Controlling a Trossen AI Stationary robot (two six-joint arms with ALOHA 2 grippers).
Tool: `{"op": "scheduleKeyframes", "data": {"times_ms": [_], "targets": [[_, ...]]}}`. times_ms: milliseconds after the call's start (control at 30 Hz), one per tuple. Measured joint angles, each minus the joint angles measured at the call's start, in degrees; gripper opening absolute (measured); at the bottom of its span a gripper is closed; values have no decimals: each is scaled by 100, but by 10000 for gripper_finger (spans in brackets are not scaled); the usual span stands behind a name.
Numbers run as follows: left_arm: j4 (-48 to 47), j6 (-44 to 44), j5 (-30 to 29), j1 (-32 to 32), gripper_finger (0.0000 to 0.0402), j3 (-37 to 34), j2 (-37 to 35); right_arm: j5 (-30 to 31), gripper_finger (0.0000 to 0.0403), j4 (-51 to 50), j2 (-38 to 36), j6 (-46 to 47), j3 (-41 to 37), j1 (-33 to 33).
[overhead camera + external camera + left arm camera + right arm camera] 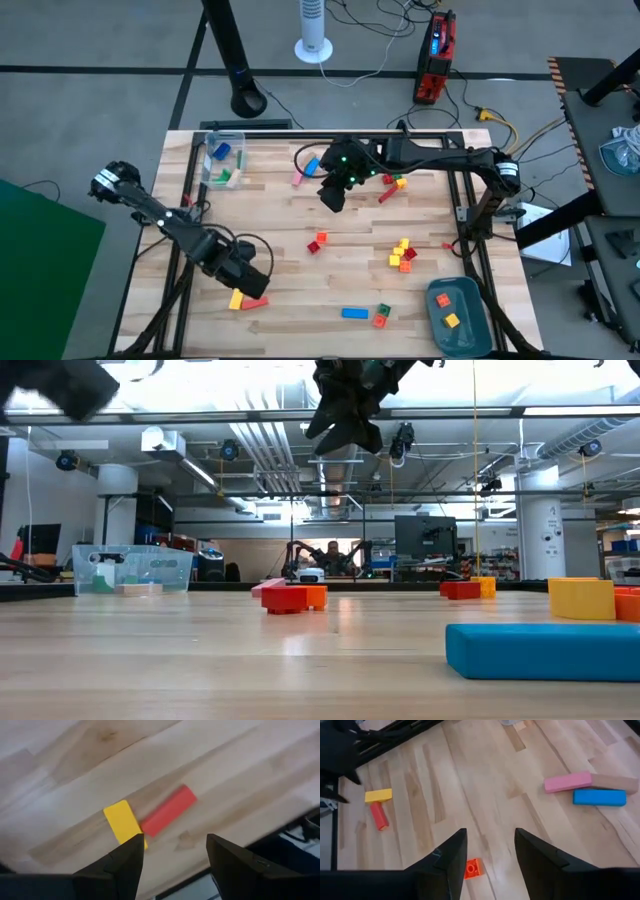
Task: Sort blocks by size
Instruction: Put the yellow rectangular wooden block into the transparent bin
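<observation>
Hanging over the surface [300,250], the right gripper [490,865] is apart and empty; the hard, light red block [473,868] looks easy to pinch by its flat sides.

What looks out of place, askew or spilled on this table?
Nothing stands out beyond unsorted blocks scattered loose over the wooden table. The clear box and grey-blue tray sit upright, each holding a few blocks; nothing looks tipped or damaged.

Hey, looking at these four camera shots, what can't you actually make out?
- Contents of the clear box: too small in the high view, blurred in the low view.
- Pieces in the grey-blue tray: too small to size.
- Yellow block: one end hidden behind the left gripper in its wrist view.
- Person in the low view: distant, blurred.
</observation>
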Motion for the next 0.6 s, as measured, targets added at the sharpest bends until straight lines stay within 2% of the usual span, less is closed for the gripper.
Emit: {"op": "scheduleKeyframes", "data": {"times_ms": [100,300,500,600], "targets": [[429,-219,95,-22,201,-404,29,-2,151,2,0,26,0,31],[504,-399,644,-46,201,-727,29,-2,161,2,0,123,0,52],[517,-382,686,-91,201,-770,38,-2,173,-24,11,151,0,58],[519,-372,515,-214,201,-796,155,-1,173,-26,11,167,-2,58]]}}
